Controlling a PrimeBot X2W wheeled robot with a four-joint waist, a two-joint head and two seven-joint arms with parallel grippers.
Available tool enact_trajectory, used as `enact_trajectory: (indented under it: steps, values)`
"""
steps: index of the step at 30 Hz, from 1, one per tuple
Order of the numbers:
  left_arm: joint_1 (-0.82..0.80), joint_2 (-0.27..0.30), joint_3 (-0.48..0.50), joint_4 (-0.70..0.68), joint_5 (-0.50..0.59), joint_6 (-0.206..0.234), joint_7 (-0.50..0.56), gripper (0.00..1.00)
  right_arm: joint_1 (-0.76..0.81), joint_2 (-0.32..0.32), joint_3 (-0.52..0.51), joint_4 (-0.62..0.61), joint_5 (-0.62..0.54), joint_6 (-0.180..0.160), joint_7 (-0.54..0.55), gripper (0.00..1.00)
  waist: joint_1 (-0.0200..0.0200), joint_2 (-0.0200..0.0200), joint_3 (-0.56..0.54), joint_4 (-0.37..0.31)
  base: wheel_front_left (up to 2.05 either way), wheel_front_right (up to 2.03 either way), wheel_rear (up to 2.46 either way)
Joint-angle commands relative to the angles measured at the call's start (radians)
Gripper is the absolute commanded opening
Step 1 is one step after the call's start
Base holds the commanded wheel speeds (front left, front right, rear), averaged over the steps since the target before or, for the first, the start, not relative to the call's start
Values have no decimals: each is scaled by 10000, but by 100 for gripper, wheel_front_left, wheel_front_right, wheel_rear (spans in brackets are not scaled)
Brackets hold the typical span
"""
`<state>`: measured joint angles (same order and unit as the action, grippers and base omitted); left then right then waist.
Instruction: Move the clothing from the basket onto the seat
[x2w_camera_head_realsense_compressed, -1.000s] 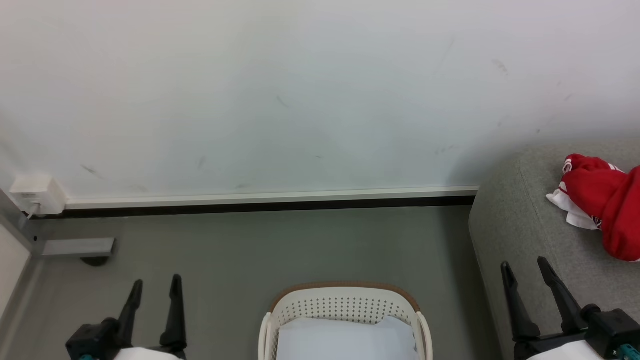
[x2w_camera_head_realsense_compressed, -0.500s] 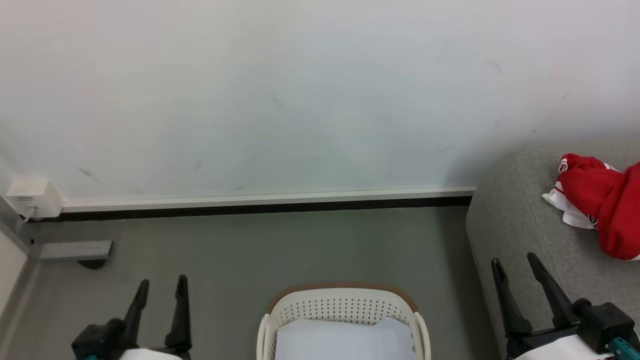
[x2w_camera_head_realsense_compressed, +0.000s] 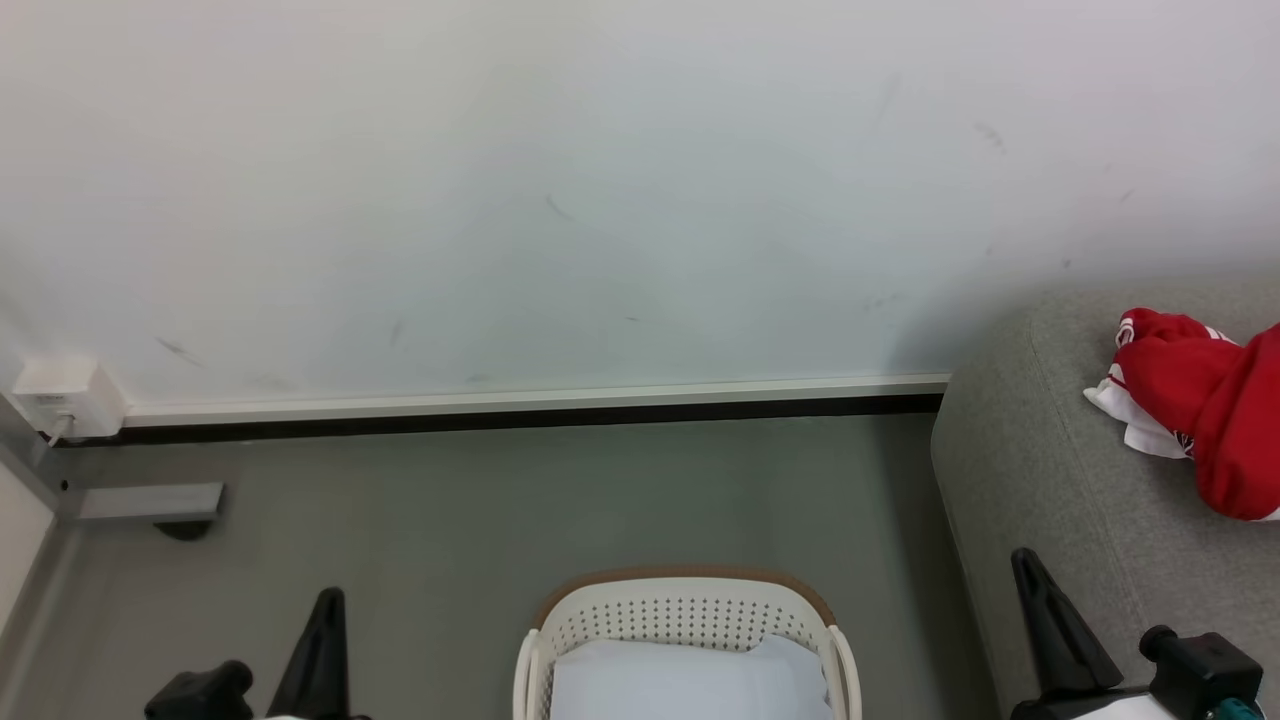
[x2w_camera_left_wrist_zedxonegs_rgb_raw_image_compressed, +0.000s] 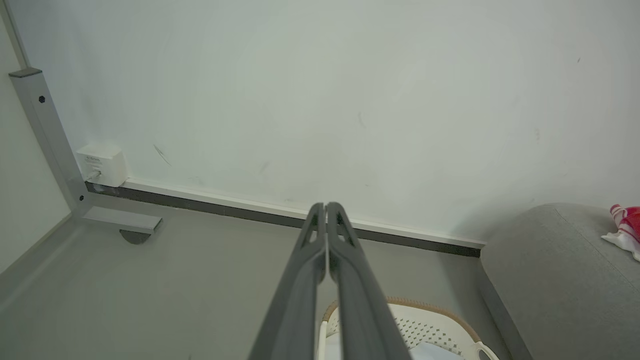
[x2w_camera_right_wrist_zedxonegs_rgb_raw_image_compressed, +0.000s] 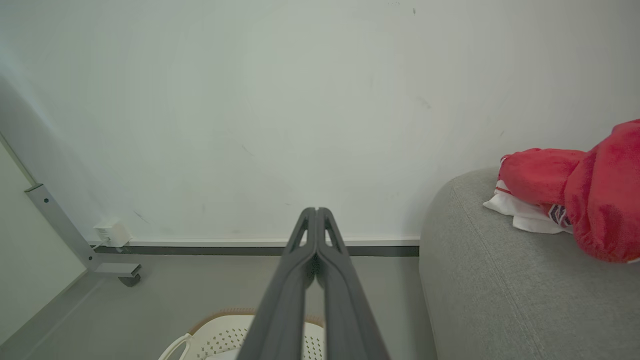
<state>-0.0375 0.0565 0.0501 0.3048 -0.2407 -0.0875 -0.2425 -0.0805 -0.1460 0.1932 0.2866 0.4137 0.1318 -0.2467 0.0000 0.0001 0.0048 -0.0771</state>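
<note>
Last second: both tools went from fingers spread to clenched on nothing.

- Left tool (x2w_camera_head_realsense_compressed: 328, 605): now a single dark wedge at the lower left of the head view. Its wrist view shows the two fingers pressed flat together with no cloth between them.
- Right tool (x2w_camera_head_realsense_compressed: 1028, 572): same, fingers mated and empty, low right just beside the sofa (x2w_camera_head_realsense_compressed: 1040, 470) edge.
- Both sit lower in the head view than before. That looks like the arms pulling back toward rest, not lining up for a pick.

Clothes (x2w_camera_head_realsense_compressed: 1205, 420): red pile on top of the sofa at the far right, white trim poking out toward the basket side, partly cut by the frame edge. Well apart from the basket (x2w_camera_head_realsense_compressed: 690, 605).

The basket is on the floor, bottom centre. Inside I see a pale sheet (x2w_camera_head_realsense_compressed: 690, 680) and no red. Its near half is out of frame, so I can't confirm it's cleared.

My read: transfer done or nearly so, with the tools closing up to stow. Worth a look into the basket before calling it finished.
</note>
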Motion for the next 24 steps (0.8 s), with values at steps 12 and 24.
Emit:
enact_trajectory:
  steps: [12, 24]
  values:
    - [-261, 43, 125, -264, -2480, -87, 592, 0, -222, 81, -520, -214, 2185, -2, 548, 0, 0, -1, -1, 79, 0, 0, 0]
    - [-334, 30, 194, -354, -4385, -150, 1071, 0, -247, 193, -910, -259, 3883, -4, 1030, 0, 0, -1, -2, 154, 0, 0, 0]
